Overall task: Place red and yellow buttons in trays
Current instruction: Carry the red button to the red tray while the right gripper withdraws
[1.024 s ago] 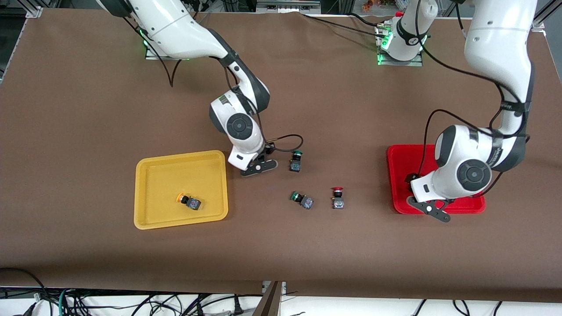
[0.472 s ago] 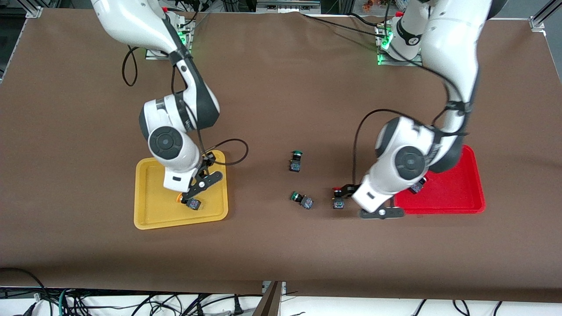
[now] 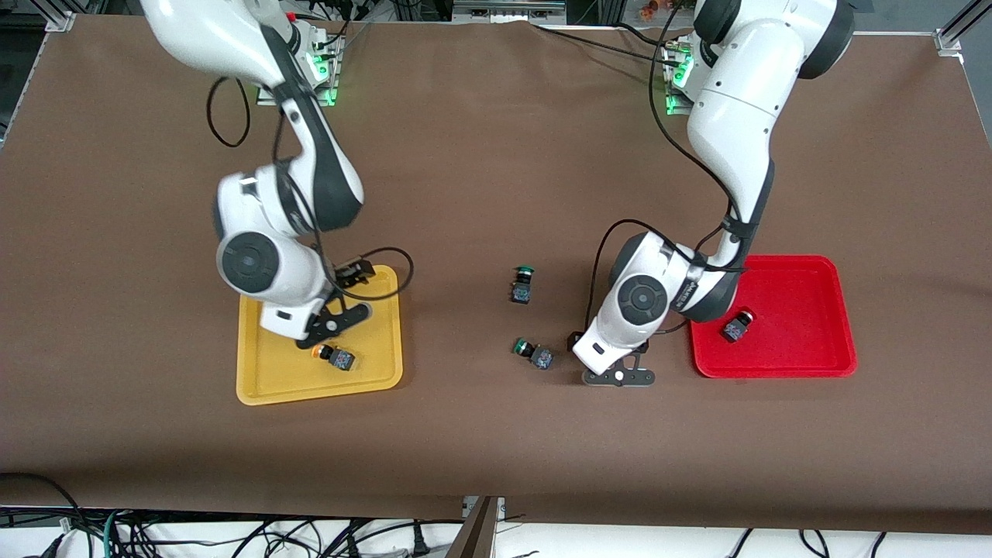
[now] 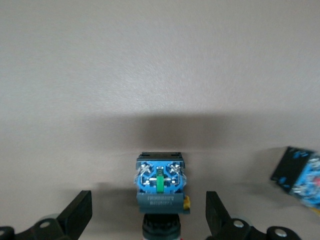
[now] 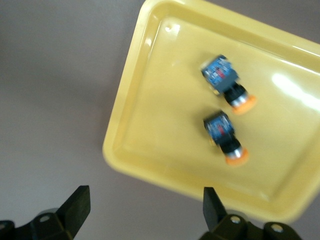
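My left gripper (image 3: 616, 370) is open and low over the table beside the red tray (image 3: 806, 345). One red button (image 4: 160, 182) stands between its fingers (image 4: 77, 212), untouched, and the hand hides it in the front view. A second red button (image 3: 736, 325) lies in the red tray. My right gripper (image 3: 333, 322) hangs open and holds nothing over the yellow tray (image 3: 271, 376). Two yellow buttons (image 5: 227, 92) (image 5: 225, 137) lie on their sides in the yellow tray (image 5: 150, 110). Only one yellow button (image 3: 333, 356) shows in the front view.
Two green-capped buttons lie mid-table. One green button (image 3: 523, 284) stands farther from the front camera. The other green button (image 3: 535, 353) lies on its side close beside my left gripper, and its body (image 4: 300, 175) shows in the left wrist view.
My right gripper travelled from beside the yellow tray to over it and opened, leaving a second yellow button inside. My left arm swung from the red tray to the red button on the table.
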{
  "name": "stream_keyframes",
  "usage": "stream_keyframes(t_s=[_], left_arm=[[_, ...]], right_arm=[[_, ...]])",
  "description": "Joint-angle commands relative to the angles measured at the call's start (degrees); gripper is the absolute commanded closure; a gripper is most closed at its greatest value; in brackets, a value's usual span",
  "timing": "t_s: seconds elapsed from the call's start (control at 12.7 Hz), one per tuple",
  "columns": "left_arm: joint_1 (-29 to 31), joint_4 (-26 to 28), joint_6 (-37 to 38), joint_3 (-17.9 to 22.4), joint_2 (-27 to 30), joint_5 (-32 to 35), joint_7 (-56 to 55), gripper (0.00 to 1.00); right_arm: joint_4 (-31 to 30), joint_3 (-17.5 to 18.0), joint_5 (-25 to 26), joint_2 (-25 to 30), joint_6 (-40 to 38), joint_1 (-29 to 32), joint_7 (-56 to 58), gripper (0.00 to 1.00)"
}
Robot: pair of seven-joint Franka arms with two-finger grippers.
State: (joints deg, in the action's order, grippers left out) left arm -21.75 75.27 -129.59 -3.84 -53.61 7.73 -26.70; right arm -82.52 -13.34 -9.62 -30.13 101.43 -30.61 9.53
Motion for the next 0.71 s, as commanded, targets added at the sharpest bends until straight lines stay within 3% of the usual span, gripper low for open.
stream_keyframes(t_s=[0.0,0.16,0.24,0.39,0.55,0.63], left_arm=[[-1.09,3.12,-3.56,0.41,0.27,2.22,-0.01,0.88],[-1.1,3.13,-2.78,0.32,1.05,1.77,-2.66,1.0],[-1.01,2.87,-0.77,0.32,2.36,1.77,-2.57,1.0],[-0.31,2.34,12.17,0.84,7.79,2.46,-1.0,1.0],[2.4,2.16,27.57,1.55,12.29,3.17,13.95,1.0],[5.11,2.16,31.64,1.81,12.74,4.13,22.48,1.0]], right_arm=[[-0.63,-0.46,0.21,10.05,-7.54,0.12,-7.83,0.0],[-1.59,-0.37,3.89,16.21,-11.24,0.12,-10.84,0.0],[-2.81,-0.37,4.08,19.11,-12.3,0.12,-11.2,0.0],[-8.85,-0.63,7.66,25.52,-12.05,0.12,-11.29,0.0],[-18.25,-0.9,10.75,32.29,-6.72,0.2,-10.94,0.0],[-19.6,-1.25,11.02,33.28,-6.16,0.29,-10.85,0.0]])
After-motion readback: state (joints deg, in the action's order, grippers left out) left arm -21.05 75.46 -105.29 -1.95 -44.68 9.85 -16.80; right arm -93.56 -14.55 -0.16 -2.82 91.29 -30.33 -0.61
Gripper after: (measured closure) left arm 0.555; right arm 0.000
